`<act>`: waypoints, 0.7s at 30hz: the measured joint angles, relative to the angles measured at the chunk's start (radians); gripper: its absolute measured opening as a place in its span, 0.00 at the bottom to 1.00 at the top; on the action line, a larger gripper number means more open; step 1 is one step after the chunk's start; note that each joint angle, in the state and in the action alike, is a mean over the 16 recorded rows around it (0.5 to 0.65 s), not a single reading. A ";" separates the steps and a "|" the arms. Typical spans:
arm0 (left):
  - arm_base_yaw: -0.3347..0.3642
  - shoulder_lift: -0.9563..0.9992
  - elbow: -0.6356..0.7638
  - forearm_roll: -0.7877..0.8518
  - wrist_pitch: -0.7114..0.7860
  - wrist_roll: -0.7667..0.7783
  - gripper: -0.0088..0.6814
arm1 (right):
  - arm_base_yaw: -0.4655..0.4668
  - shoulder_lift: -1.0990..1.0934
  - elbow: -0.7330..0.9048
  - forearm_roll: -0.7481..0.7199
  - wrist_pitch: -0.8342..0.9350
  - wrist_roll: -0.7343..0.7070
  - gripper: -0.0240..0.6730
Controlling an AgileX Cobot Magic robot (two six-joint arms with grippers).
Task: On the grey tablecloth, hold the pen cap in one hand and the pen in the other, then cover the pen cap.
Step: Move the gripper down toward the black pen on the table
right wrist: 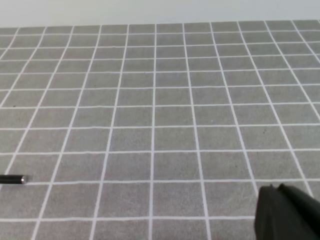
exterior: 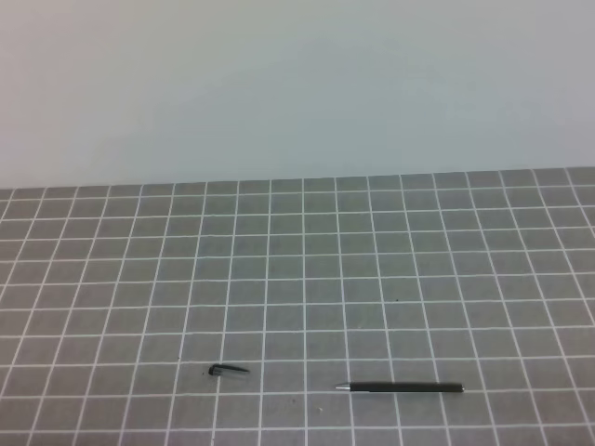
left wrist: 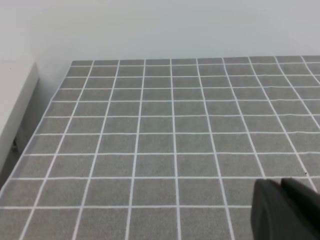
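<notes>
Pen cap (exterior: 227, 371) lying flat on grey tablecloth (exterior: 297, 279) near front edge, left of centre; pen (exterior: 400, 387) flat to its right, well apart, silver tip twd the cap, uncapped. In right wrist view, only pen's blunt end (right wrist: 12, 179) poking in at left edge. L gripper (left wrist: 282, 187) and R gripper (right wrist: 276, 190) both closed, nothing held, above bare cloth, clear of both items.
</notes>
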 joint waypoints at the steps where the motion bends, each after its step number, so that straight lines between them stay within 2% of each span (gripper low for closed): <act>1: 0.000 -0.002 0.000 0.000 0.000 0.000 0.01 | 0.000 0.000 0.000 0.000 0.000 0.000 0.04; 21: 0.000 -0.004 0.000 0.000 -0.010 0.000 0.01 | 0.000 0.000 0.000 0.003 0.000 0.000 0.04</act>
